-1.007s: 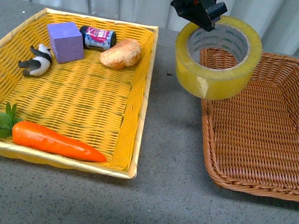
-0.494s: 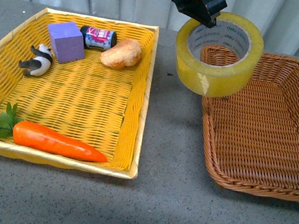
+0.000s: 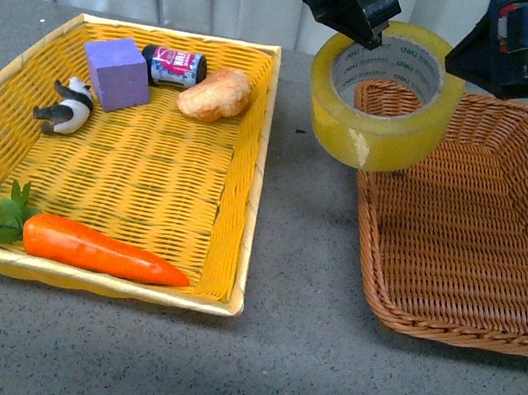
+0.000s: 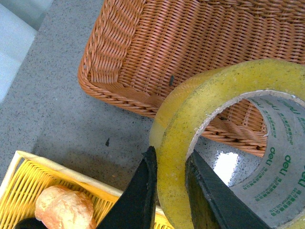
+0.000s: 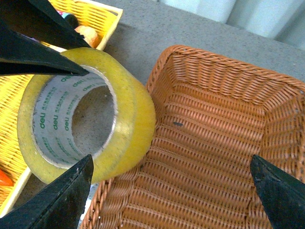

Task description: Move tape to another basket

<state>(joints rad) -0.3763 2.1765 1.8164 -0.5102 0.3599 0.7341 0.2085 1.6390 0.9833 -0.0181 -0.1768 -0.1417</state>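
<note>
The tape (image 3: 382,96), a wide yellow roll with a white printed core, hangs in the air over the back-left corner of the brown wicker basket (image 3: 473,283). My left gripper (image 3: 359,23) is shut on the roll's wall, one finger inside the core and one outside; the left wrist view shows the tape (image 4: 228,143) pinched at my left gripper (image 4: 170,167). My right gripper (image 3: 516,52) hangs open above the basket's back edge. In the right wrist view the tape (image 5: 128,119) sits beside the open right gripper (image 5: 171,191), above the basket (image 5: 219,143).
A bright yellow woven tray (image 3: 233,202) lies to the left. It holds a purple block (image 3: 114,73), a small can (image 3: 172,67), a bread roll (image 3: 214,94), a panda figure (image 3: 66,108) and a carrot (image 3: 98,249). Grey tabletop (image 3: 300,224) separates tray and basket.
The tape has hardly moved over the last second. My right gripper has come into the front view at the upper right.
</note>
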